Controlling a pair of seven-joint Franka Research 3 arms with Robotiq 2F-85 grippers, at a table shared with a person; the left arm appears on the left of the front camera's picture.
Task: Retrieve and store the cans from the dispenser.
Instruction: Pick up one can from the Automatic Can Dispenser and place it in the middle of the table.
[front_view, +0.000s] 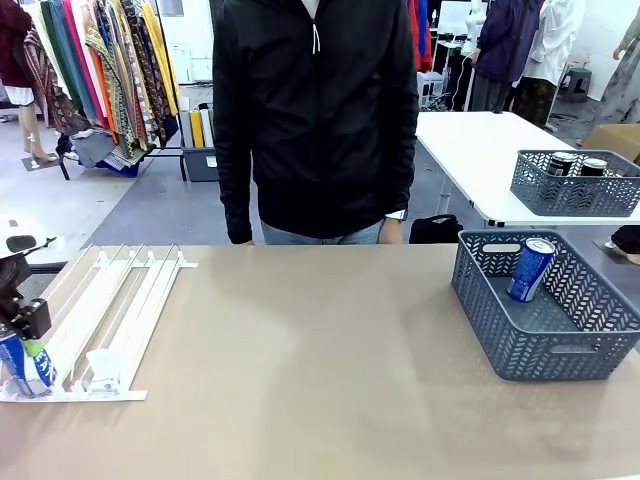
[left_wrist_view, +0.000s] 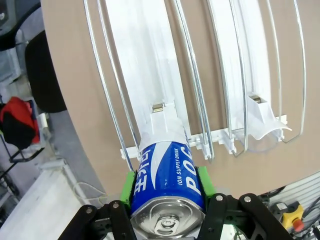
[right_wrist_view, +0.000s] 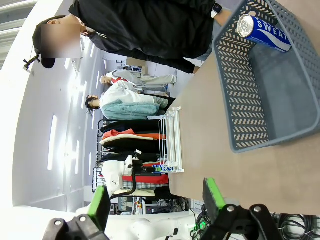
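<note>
Left gripper (left_wrist_view: 167, 200) clamped on 1 blue can (left_wrist_view: 167, 175) at the low end of the dispenser (front_view: 110, 300), far left of the table (front_view: 300, 350). Retrieval step: next move likely calls for lifting it clear of the rails, then carrying it right to the grey basket (front_view: 545, 350), which holds 1 can (front_view: 530, 268). Right gripper (right_wrist_view: 155, 205) hangs spread apart, nothing between its pads.
</note>
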